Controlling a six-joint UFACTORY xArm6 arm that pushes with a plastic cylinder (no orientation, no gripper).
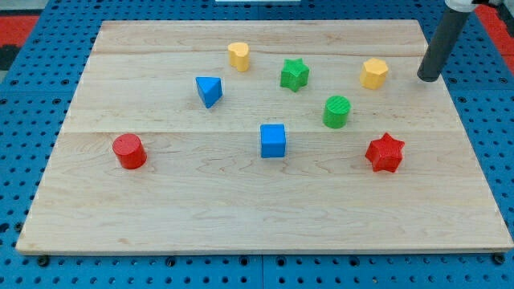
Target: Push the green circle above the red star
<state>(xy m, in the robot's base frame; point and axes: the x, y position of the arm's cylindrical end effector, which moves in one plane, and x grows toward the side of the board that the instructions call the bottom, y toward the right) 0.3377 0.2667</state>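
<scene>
The green circle (336,111) is a short green cylinder standing right of the board's middle. The red star (385,152) lies below it and to the right, apart from it. My tip (429,78) is the lower end of the dark rod at the view's upper right. It is above and to the right of the green circle, well apart from it, and to the right of the yellow hexagon (373,73). It touches no block.
On the wooden board (241,209): a green star (294,74) up and left of the green circle, a yellow heart (238,55), a blue triangle (209,91), a blue cube (273,140), a red cylinder (128,151) at the left. Blue pegboard surrounds the board.
</scene>
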